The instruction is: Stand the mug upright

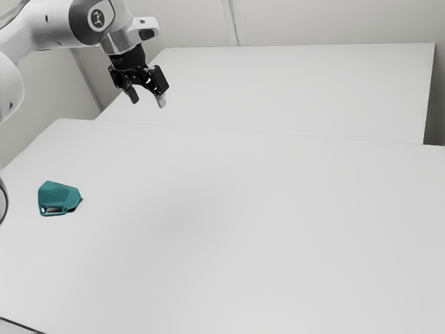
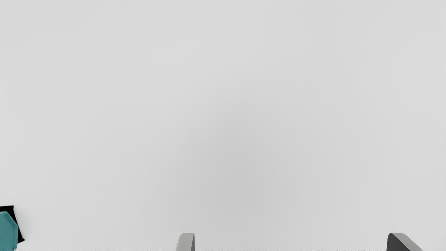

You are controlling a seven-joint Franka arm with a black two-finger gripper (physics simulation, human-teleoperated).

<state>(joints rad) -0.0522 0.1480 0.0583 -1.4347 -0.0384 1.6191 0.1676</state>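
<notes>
High above the table, toward the exterior view's upper left, my gripper (image 1: 148, 101) is open with nothing held. In the wrist view the gripper (image 2: 290, 242) has its two fingertips wide apart over bare white surface. A teal, faceted mug (image 1: 58, 197) lies on its side near the exterior view's left edge, well away from and below the gripper. Part of the teal mug (image 2: 7, 232) also appears in the wrist view, cut off by the picture's edge, with a black shape beside it.
The white table (image 1: 243, 229) spreads under the arm. Behind it stands another white surface (image 1: 299, 90), with pale walls around. A dark thin line crosses the exterior view's lower left corner.
</notes>
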